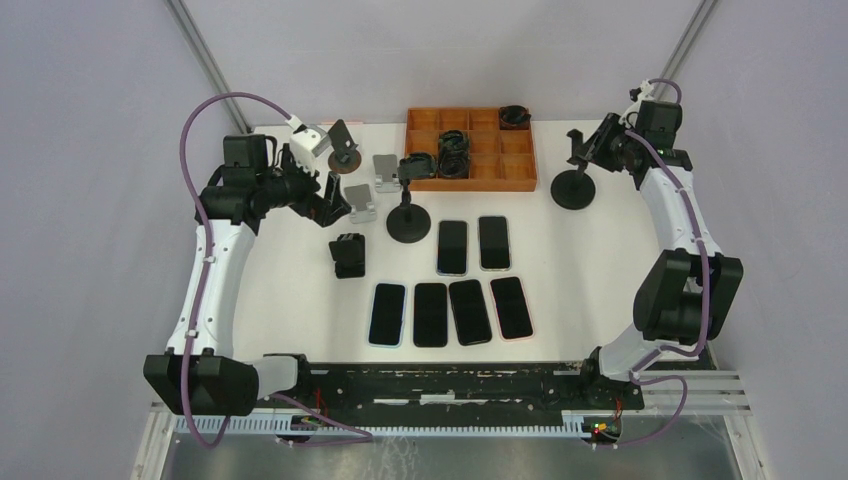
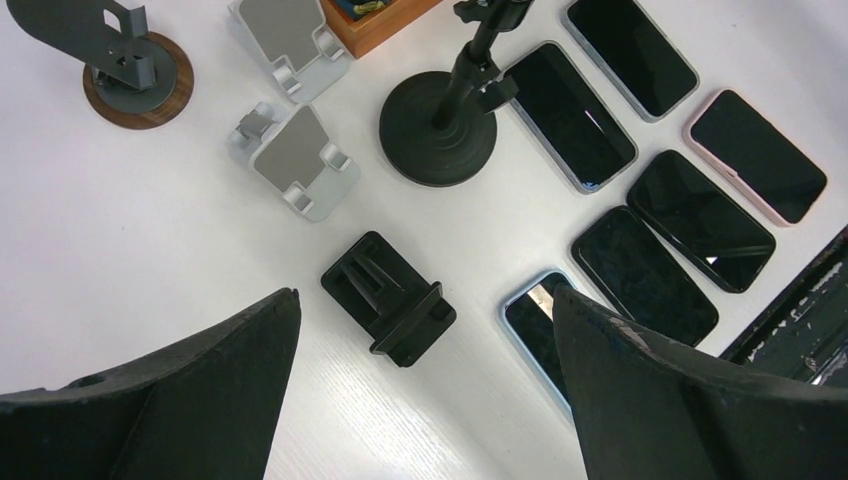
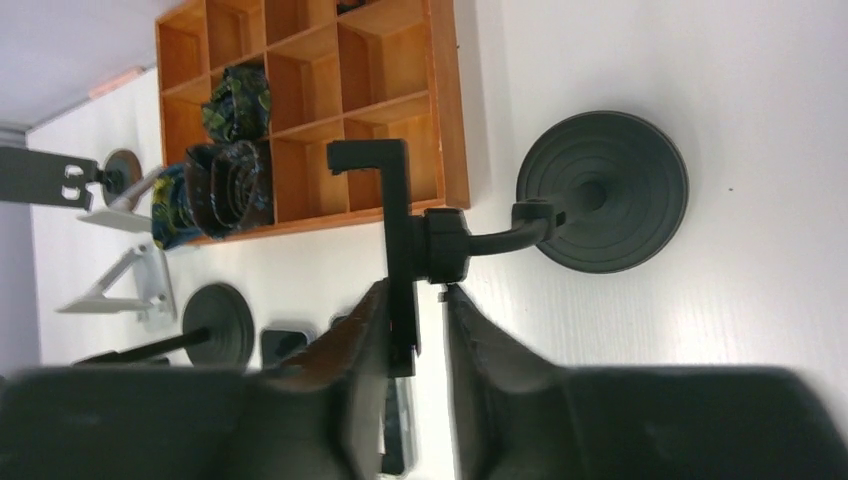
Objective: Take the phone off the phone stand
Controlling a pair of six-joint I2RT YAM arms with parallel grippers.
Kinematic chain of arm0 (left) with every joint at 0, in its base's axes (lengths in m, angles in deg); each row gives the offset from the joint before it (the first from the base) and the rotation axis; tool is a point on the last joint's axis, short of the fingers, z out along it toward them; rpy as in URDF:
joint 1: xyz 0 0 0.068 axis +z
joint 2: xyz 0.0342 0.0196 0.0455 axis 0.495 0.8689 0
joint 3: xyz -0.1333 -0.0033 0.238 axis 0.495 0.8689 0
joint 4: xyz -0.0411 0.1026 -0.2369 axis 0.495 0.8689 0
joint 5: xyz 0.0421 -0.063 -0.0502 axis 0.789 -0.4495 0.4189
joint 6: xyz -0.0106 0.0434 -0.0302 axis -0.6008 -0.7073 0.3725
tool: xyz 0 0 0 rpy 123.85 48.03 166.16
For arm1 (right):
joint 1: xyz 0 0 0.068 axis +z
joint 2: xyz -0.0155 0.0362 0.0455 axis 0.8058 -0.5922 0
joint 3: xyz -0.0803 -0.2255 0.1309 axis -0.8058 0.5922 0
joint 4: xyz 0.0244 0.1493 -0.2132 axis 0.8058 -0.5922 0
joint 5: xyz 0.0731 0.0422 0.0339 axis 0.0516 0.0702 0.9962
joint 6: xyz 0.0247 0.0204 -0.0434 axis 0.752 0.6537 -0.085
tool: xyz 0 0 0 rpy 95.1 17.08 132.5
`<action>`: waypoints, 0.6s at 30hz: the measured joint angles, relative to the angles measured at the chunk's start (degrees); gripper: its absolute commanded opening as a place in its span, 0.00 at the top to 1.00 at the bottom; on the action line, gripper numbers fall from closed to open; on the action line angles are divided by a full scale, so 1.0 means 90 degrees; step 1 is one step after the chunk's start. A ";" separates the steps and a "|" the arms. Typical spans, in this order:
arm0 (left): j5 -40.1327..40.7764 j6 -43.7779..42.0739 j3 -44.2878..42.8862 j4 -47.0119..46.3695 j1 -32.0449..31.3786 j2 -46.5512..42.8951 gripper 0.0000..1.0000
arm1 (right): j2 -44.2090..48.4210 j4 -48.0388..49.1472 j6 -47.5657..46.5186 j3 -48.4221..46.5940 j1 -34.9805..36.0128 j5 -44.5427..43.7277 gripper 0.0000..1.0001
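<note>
The black round-base phone stand (image 1: 573, 189) is at the back right, its clamp holder (image 1: 578, 147) raised on a bent arm. In the right wrist view the holder (image 3: 400, 250) is edge-on above the base (image 3: 603, 190); I see no phone in it. My right gripper (image 3: 416, 292) straddles the holder's lower end; the left finger touches it and a gap remains at the right finger. It also shows in the top view (image 1: 597, 145). Several phones (image 1: 452, 246) lie flat mid-table. My left gripper (image 2: 425, 295) is open and empty above the table.
An orange compartment tray (image 1: 520, 170) with rolled items sits at the back. A second black round stand (image 1: 408, 222), two silver stands (image 1: 361, 203), a wood-base stand (image 1: 345, 150) and a small black stand (image 1: 348, 255) are on the left half.
</note>
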 measured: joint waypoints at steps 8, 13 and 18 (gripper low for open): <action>0.0240 0.0253 0.0505 -0.0697 0.0085 -0.0095 0.00 | 0.0005 0.0131 -0.0058 0.0221 0.0024 -0.0007 0.02; 0.0532 0.0546 0.1061 -0.1297 0.0265 -0.0185 0.00 | 0.0648 0.0134 -0.0143 0.0828 0.0250 -0.0678 0.02; 0.0838 0.0714 0.1455 -0.1875 0.0318 -0.0080 0.00 | 0.1977 0.0396 -0.0168 0.1685 0.0432 -0.1491 0.02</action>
